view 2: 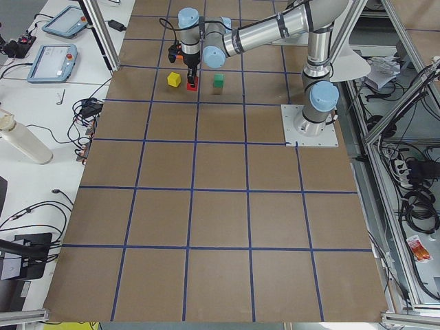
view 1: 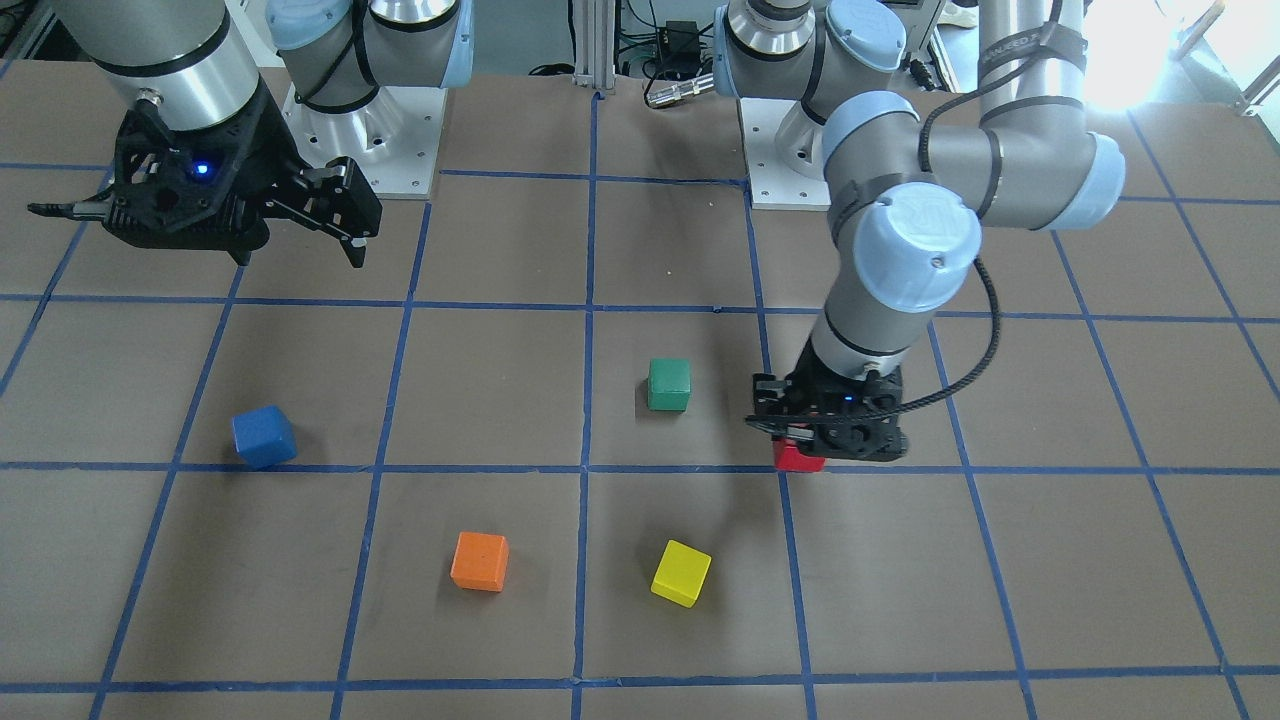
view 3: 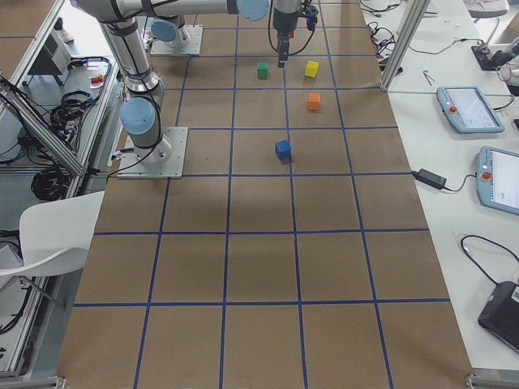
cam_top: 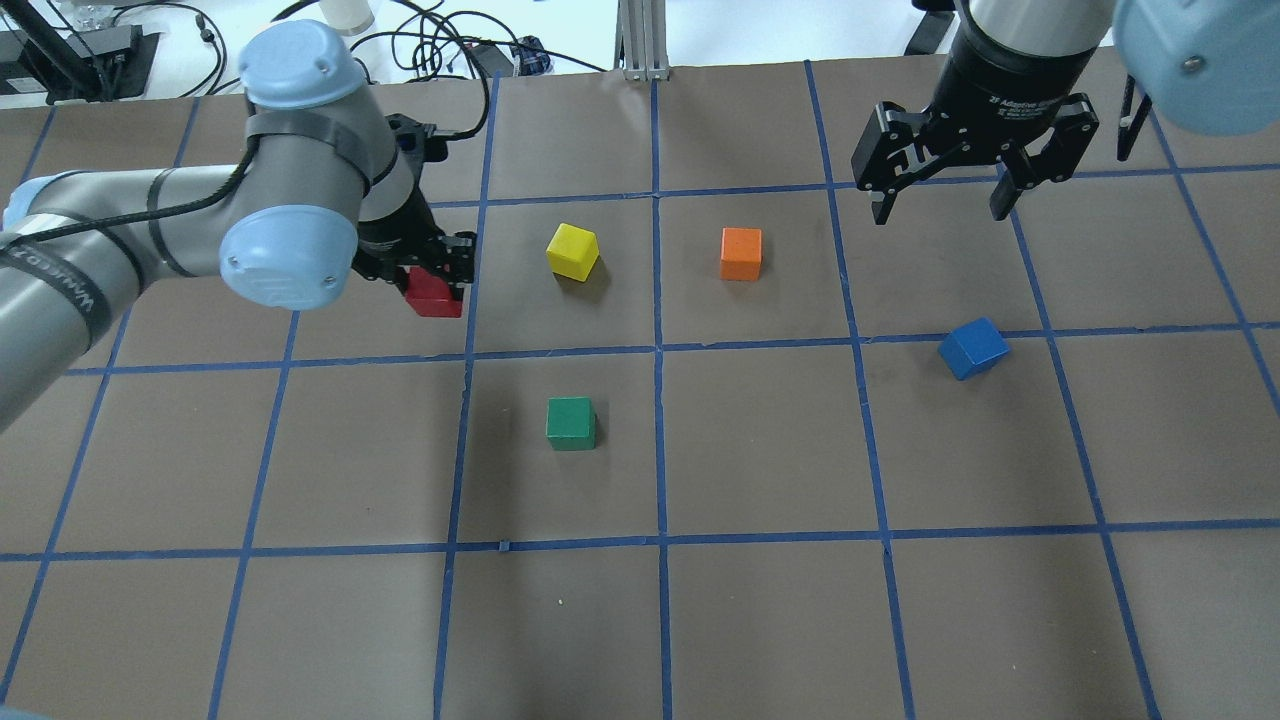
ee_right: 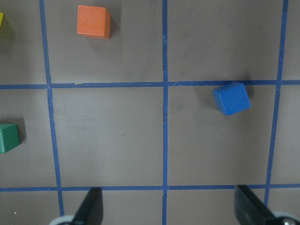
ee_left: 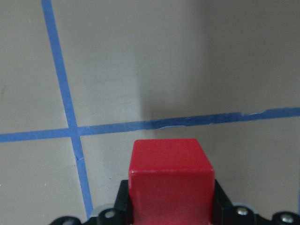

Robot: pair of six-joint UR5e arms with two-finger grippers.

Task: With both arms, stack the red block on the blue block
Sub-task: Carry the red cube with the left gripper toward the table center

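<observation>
The left pincer point(cam_top: 436, 283) holds the red block point(cam_top: 432, 301) near the green block point(cam_top: 571, 423), the right pincer point(cam_top: 940, 205) hangs wide open, and next, I think, red must travel far across to the blue block point(cam_top: 973, 347).

right hand point(cam_top: 940, 212) collar: "2f adaptive"; rest of line illegible
</observation>
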